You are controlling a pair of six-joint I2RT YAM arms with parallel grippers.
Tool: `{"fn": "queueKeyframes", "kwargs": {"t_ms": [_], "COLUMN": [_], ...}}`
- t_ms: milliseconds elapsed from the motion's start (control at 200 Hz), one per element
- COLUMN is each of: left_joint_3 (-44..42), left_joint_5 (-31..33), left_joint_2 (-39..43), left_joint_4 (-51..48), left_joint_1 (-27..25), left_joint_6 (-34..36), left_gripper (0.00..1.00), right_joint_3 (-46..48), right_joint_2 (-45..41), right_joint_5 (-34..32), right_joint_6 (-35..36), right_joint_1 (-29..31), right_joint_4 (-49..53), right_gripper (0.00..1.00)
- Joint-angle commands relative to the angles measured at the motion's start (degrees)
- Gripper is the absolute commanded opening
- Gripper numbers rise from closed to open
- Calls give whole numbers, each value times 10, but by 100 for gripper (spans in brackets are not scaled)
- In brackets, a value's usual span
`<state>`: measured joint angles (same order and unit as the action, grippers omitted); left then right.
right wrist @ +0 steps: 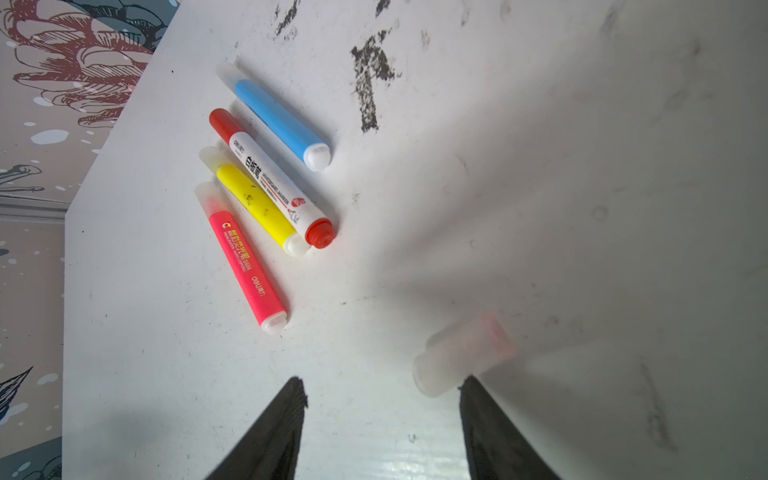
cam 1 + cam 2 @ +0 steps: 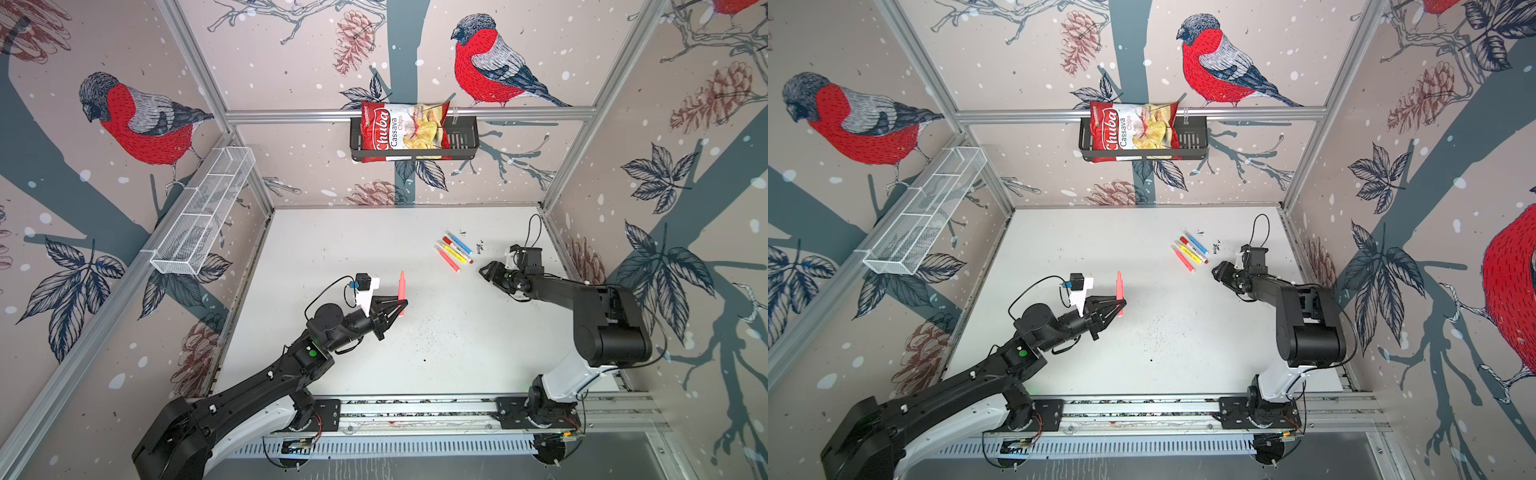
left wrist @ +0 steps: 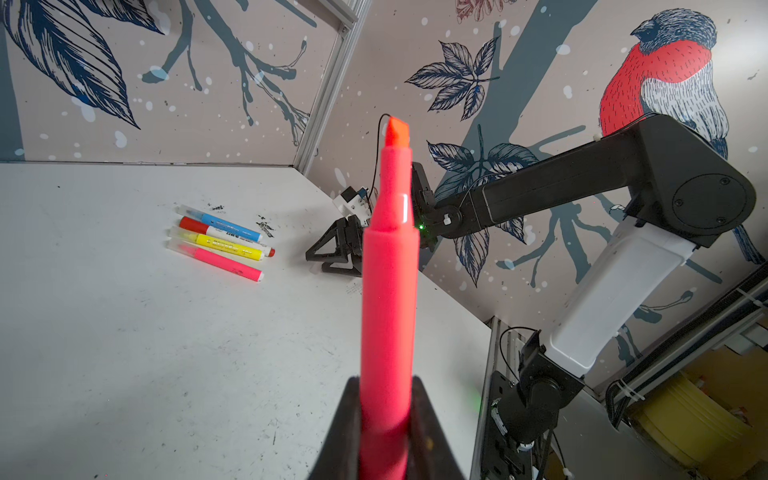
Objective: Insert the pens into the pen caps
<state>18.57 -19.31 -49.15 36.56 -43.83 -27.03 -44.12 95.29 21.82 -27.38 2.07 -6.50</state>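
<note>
1. The left gripper [image 2: 402, 306] has its jaws shut tight on the neon pink pen [image 2: 401, 286], clamping it near the butt end. The pen is held clear of the surface [image 2: 353, 249], near the middle. Its long axis runs crosswise to the jaws, and the bare chisel tip is at the upper end, uncapped.
2. Further right and toward the back, four pens lie close together on the surface, nearly parallel: the second pink pen [image 1: 245, 266], the yellow pen [image 1: 257, 203], the white-barrelled pen [image 1: 270, 178] and the blue pen [image 1: 278, 120]. Each wears a cap, so I judge these four done.
3. The right gripper [image 1: 382, 380] sits low over the surface just beside that row, its jaws about half apart with nothing between them.
4. The loose cap [image 1: 461, 357], translucent, lies on the surface just off one fingertip [image 1: 482, 411], outside the gap. Its long axis slants away from that fingertip. The cap is blurred, but the closed end seems to face the jaws and the pink-tinted mouth to point away.
5. The right arm is by far the nearer to the cap. The next move likely turns on shifting its jaws sideways until the cap lies between them, gripped across its short axis. The mouth then has to face the pink pen's tip.
</note>
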Motion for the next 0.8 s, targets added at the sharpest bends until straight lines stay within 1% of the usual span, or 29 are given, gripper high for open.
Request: {"fn": "queueKeyframes", "kwargs": {"t_ms": [0,210,415,535,605,795], "left_joint_3": [-4,-5,-2,-4,-7,-12], "left_joint_5": [5,13,12,17,21,23], "left_joint_2": [9,25,25,35,42,43], "left_joint_4": [5,-7,-11,-18,-21,-18], "left_joint_1": [0,0,0,0,0,0], "left_joint_6": [6,8,9,10,10,11], "left_gripper": [0,0,0,0,0,0], "right_joint_3": [-2,-34,-134,-172,-177,-158], "right_joint_2": [-13,-11,57,90,103,110], "right_joint_5": [-25,-41,-32,-31,-20,-22], "right_joint_6": [-6,4,41,59,67,79], "right_joint_1": [0,-4,-6,-6,-5,3], "right_joint_4": [-4,15,74,104,112,112], "right_gripper": [61,61,61,61,60,59]}}
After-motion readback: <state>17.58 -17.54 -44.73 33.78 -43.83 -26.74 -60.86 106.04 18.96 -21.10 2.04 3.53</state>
